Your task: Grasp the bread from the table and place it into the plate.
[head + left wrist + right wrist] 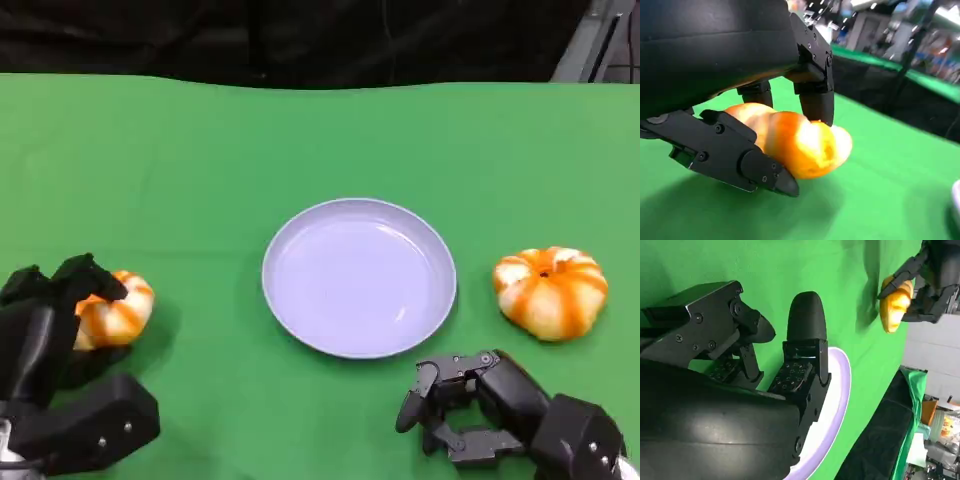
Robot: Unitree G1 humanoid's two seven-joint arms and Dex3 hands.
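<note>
- I read the table cloth (200,150) as flat, even green, no pattern.
- Plate (300,320): pale lavender, plain, with soft white glare on its inner face; the right wrist view shows its rim (840,405) the same lavender-white.
- I count 2 breads. The right bread (550,290) is cream with orange stripes fanning from a dark centre.
- The left bread (118,312) has the same orange-and-cream banding; up close (805,145) it glows orange to yellow-white.
- Left hand (45,330) and right hand (460,405): both matte black.
- Backdrop (300,40) beyond the cloth: black.
</note>
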